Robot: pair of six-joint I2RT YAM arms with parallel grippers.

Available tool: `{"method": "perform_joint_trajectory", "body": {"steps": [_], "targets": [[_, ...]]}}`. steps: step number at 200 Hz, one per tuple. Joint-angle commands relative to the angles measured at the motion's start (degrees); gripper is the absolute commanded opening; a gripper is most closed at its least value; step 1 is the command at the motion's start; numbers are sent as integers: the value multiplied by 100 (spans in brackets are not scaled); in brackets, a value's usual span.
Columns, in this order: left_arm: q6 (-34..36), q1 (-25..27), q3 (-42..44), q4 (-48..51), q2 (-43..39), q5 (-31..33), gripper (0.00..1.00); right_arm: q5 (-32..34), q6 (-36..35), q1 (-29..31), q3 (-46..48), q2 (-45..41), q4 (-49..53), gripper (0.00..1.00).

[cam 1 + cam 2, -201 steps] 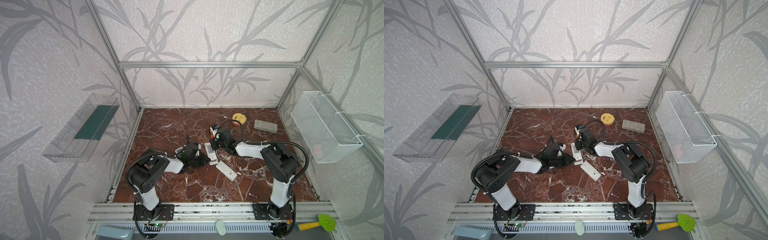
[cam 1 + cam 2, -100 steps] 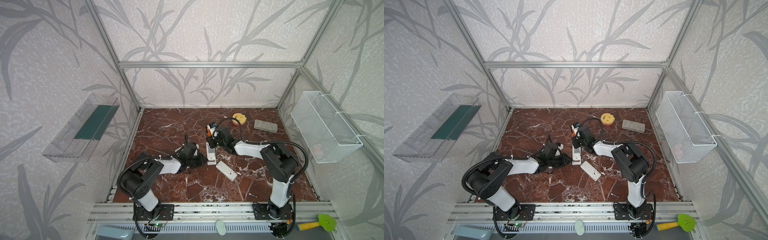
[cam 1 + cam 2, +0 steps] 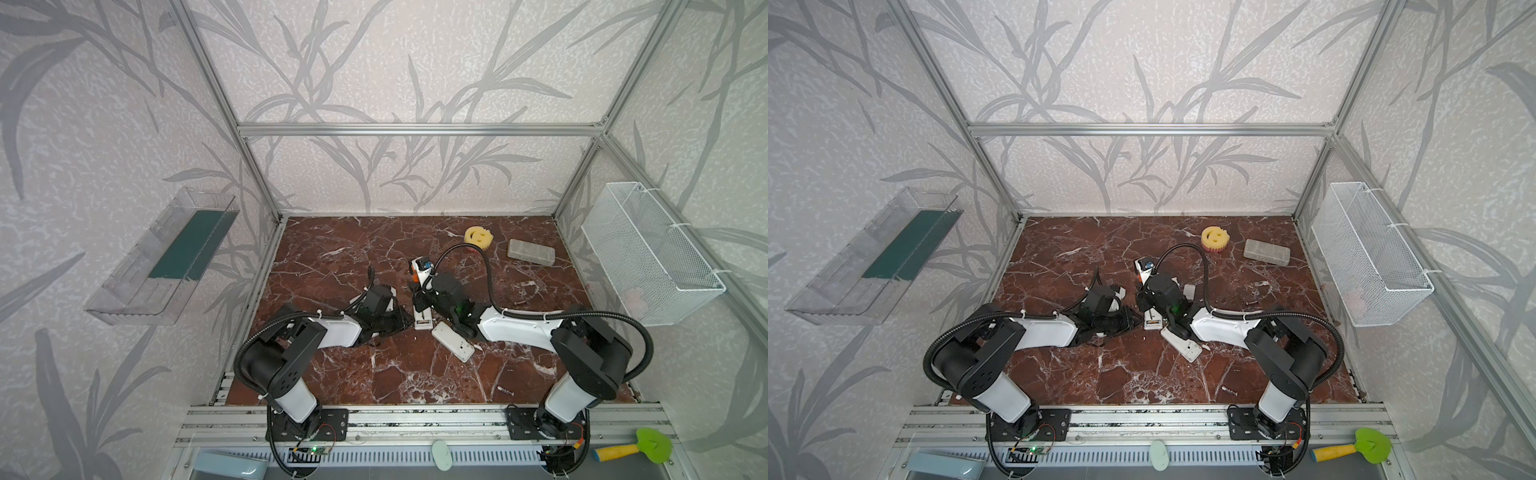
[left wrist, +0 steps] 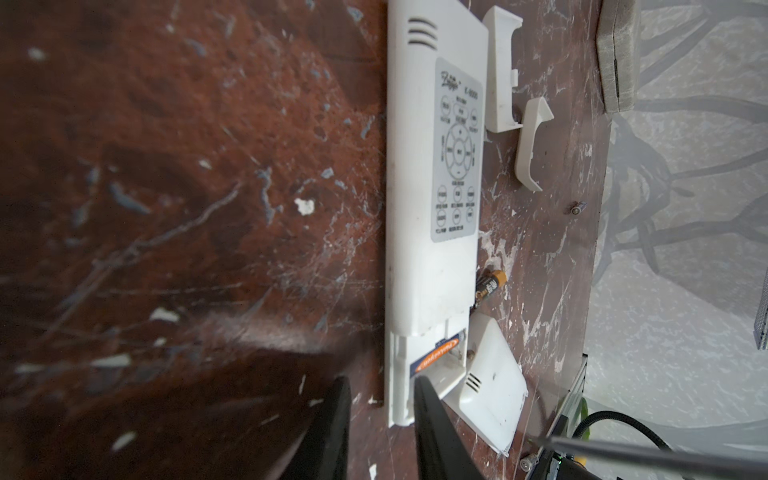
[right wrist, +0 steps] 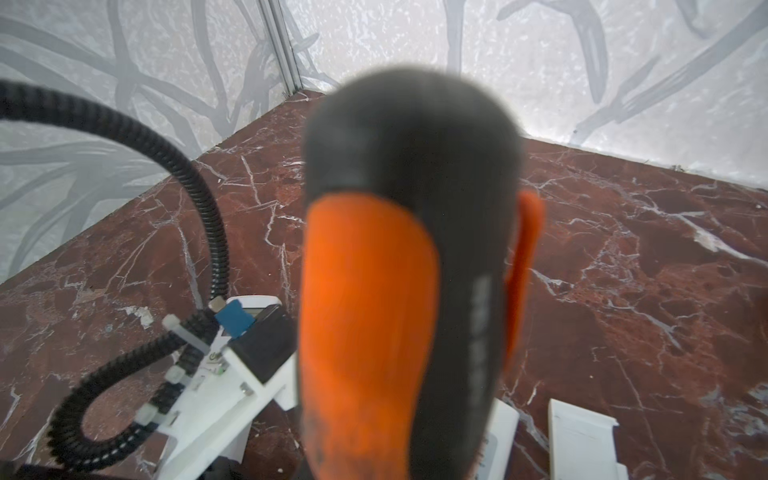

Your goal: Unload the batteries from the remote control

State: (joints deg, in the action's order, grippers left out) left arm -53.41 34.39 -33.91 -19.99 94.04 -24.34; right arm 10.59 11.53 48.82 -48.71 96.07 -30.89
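I am clamping the screwdriver (image 5: 374, 311) in my right gripper (image 3: 420, 300) and hovering my left gripper (image 4: 384, 388), jaws narrowly parted, at the remote (image 4: 432, 124), whose open end is holding a battery (image 4: 434, 358) that I reckon needs pinching out next.

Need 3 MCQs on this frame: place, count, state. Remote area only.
1. The loose dark battery lies: A) on the table beside the long remote; B) on top of it; C) inside it.
2. Small white covers near the long remote: A) one; B) two; C) four.
3. Its battery compartment is: A) lidded shut; B) open, empty; C) open, a battery showing.

A: it rests on the marble by the remote's edge.
B: two show in the left wrist view.
C: a blue-and-orange battery sits in the open bay.
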Motion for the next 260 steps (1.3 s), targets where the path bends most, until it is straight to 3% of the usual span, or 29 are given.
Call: {"method": "perform_joint_trajectory", "body": {"steps": [1,38,74,187,260], "targets": [[54,-11,-90,-23,21,9,29,575,-31,99,229,140,-1088,0],[61,-12,-63,-23,22,-3,29,766,-221,128,535,474,-2059,0],[57,-11,-85,-49,54,-18,29,497,-455,120,798,657,-2752,0],[62,-24,-116,21,117,-18,29,-1706,-958,-317,1472,1111,-4282,0],[74,-20,-184,122,117,8,29,-2528,-875,-573,1566,947,-4724,0]]}}
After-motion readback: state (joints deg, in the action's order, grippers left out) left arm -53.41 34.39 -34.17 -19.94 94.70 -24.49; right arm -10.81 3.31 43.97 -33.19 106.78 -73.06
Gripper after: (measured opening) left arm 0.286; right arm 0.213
